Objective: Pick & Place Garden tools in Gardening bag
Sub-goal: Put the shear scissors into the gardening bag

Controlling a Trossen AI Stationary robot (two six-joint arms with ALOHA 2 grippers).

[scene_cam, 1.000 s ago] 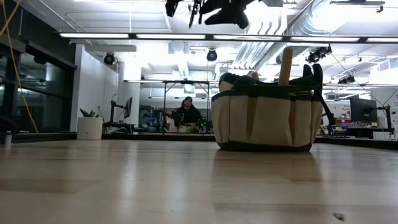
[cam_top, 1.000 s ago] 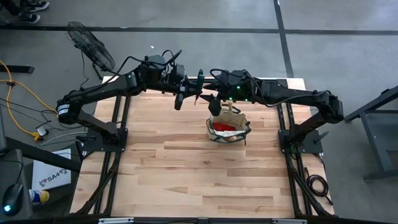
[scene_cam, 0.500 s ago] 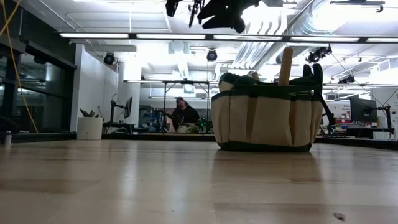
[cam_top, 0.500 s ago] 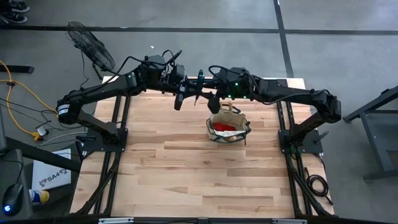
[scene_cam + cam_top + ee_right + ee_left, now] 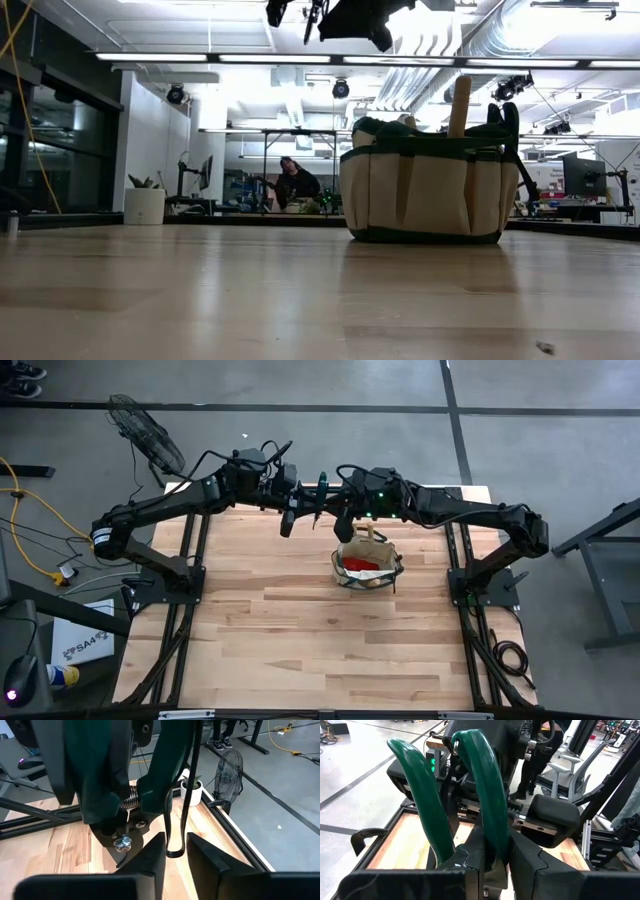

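Note:
High over the table's far edge, my left gripper (image 5: 495,862) is shut on a pair of green-handled pruning shears (image 5: 480,785). My right gripper (image 5: 176,852) meets them from the other side, its fingers drawn close just below the shears' spring and pivot (image 5: 122,842). The tan gardening bag (image 5: 367,560) stands on its base under the right arm. A wooden tool handle (image 5: 458,105) sticks up out of it and a red glove (image 5: 360,565) lies inside. My left gripper pinches one green handle (image 5: 492,847) of the shears between its two fingers, low on the handle. Both handles rise away past the fingertips, and the shears are lifted clear of the table. My right gripper has a thin black loop (image 5: 175,851) between its fingertips. The loop hangs beside the shears' handle. I cannot tell whether the fingers also touch the handle or the blade.
A small white pot with a plant (image 5: 191,790) stands at the table's far edge, and a floor fan (image 5: 150,435) stands beyond it. A person (image 5: 295,180) sits in the room behind the table. Bare wood (image 5: 300,650) stretches from the bag to the near edge.
My right gripper has moved a little toward the shears and the left gripper, staying high above the bag. The left arm, the shears and the bag have kept still.

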